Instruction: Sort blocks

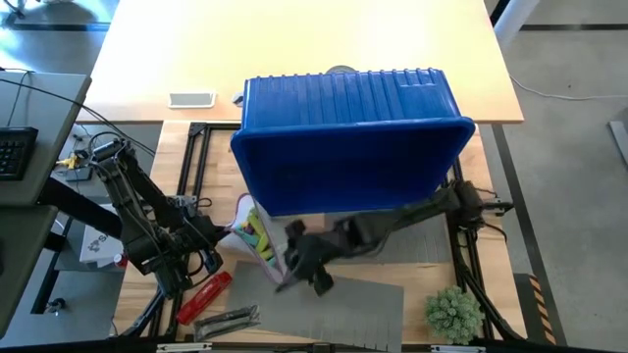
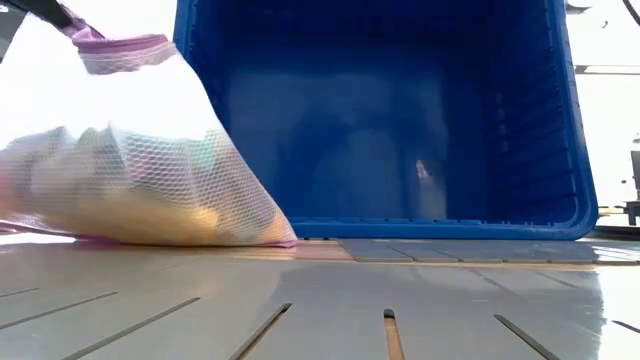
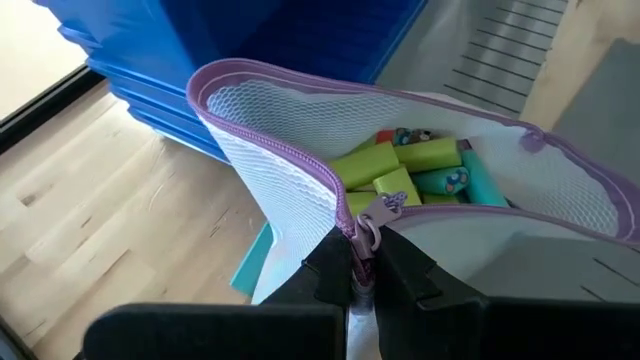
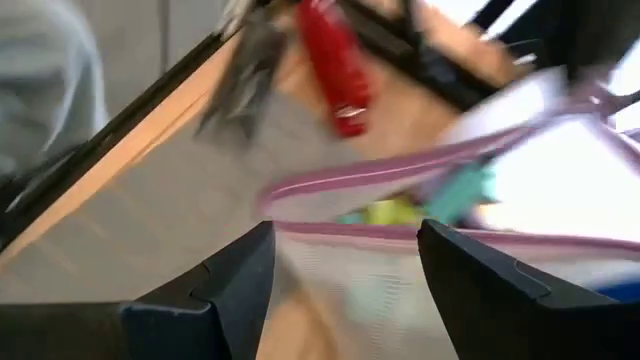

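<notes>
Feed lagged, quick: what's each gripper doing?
Left gripper: shut on the mesh bag, at its zipper end.
Right gripper: open at the bag's rim, holding nothing.

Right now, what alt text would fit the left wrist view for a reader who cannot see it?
The left gripper is shut on the purple zipper edge of a white mesh bag, holding its mouth open. Lime and teal blocks lie inside, and a blue bin stands behind it on the wooden table.
</notes>
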